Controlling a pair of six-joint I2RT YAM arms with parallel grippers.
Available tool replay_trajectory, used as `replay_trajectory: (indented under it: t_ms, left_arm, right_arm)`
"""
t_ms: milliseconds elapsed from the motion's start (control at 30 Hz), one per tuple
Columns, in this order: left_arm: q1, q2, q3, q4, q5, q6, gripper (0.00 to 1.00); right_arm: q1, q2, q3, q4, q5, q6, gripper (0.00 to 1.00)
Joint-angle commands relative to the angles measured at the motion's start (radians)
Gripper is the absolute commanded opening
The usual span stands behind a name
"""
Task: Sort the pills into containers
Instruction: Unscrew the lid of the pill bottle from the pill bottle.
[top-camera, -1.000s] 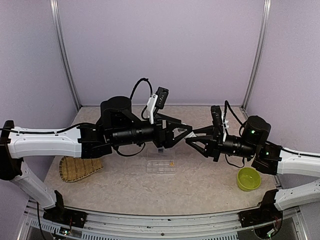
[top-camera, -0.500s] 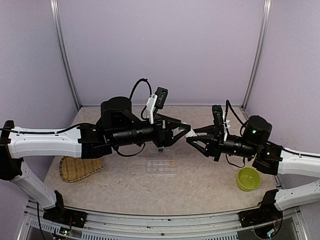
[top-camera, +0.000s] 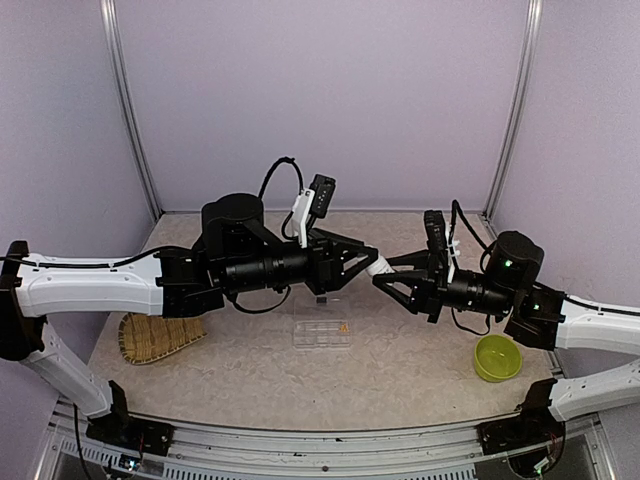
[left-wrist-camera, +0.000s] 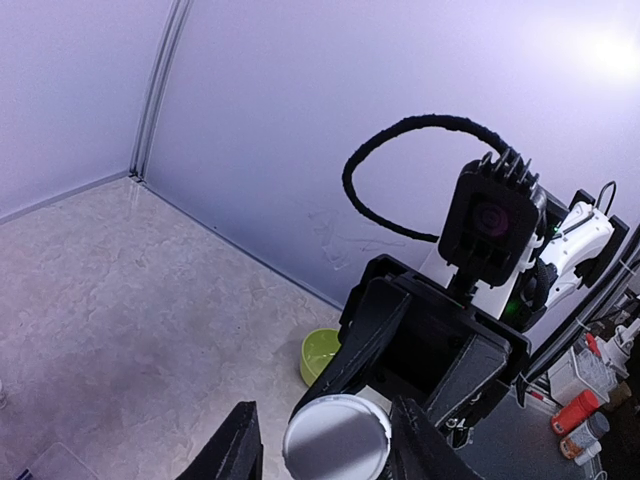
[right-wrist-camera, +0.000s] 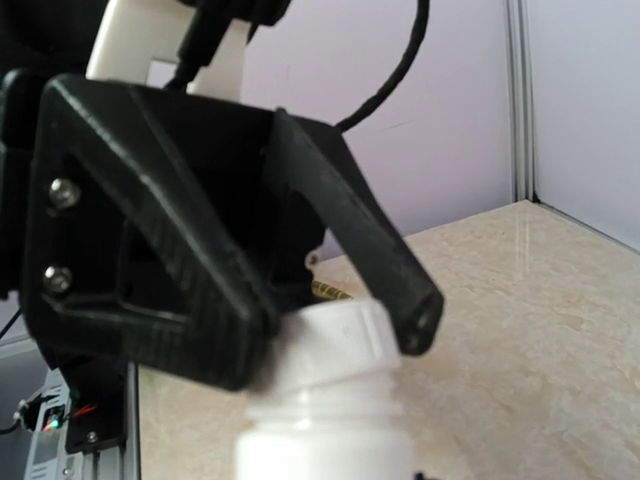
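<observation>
Holding a white bottle (right-wrist-camera: 325, 440) in the air between my two hands, I am high over the table (top-camera: 400, 385), about the middle of it. My right gripper (top-camera: 386, 273) has the body of the bottle between its fingers and carries it. My left gripper (top-camera: 372, 262) comes from the opposite side. Its jaws stand partly open on either side of the white cap (left-wrist-camera: 337, 440). In the left wrist view a narrow gap shows between one finger and the cap, so I judge that it does not clamp the cap yet.

The woven tray (top-camera: 150, 338) lies far out on my left hand's side, below the left arm. The green bowl (top-camera: 496, 357) stands on my right hand's side, below the right arm.

The container (top-camera: 322, 333) lies flat on the table, under my hands and a little nearer to my bases. In the compartment at the end towards my right hand I see some orange specks, which I take for pills (top-camera: 343, 327). How many there are I cannot tell, and in the far compartment I see a small dark item, most likely a dark pill.

I judge the task is early or in the middle. A few pills are in the box. The cap is still on the bottle, so opening it, getting out what is inside and sorting it all remain.
</observation>
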Motion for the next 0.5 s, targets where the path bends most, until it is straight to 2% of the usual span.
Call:
replay_trajectory:
  t_ms: [0, 467]
  left_arm:
    - [0.003, -0.03, 0.007, -0.021, -0.043, -0.005, 0.42]
    - [0.024, -0.04, -0.003, 0.003, -0.013, -0.075, 0.31]
  right_arm:
    - [-0.006, -0.011, -0.002, 0.004, 0.013, -0.027, 0.16]
    - [-0.007, -0.009, -0.006, 0.007, 0.026, -0.045, 0.16]
